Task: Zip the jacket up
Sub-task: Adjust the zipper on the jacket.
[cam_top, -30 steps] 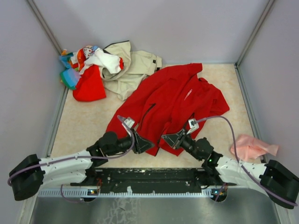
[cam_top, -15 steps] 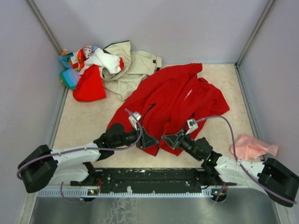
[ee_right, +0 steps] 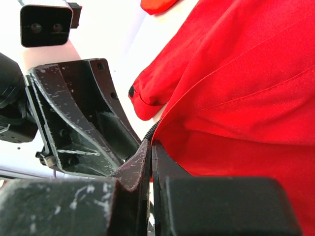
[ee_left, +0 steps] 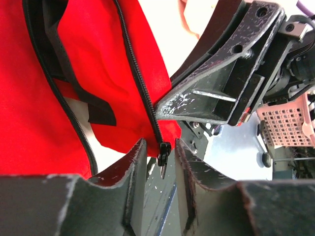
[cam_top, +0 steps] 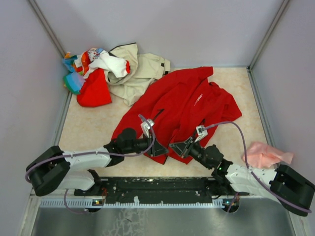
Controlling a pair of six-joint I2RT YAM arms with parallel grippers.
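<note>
Since the jacket (cam_top: 187,105), sprawled right of centre on the table (cam_top: 93,130), was limp, light cloth, it would likely bunch; the right claw (ee_right: 150,143) was clamped on its hem, the left claw (ee_left: 159,145) gaped around the small slider (ee_left: 164,153), the likely hold.

Pale grey walls (cam_top: 162,29); beige speckled tabletop (cam_top: 88,132); even light.
</note>
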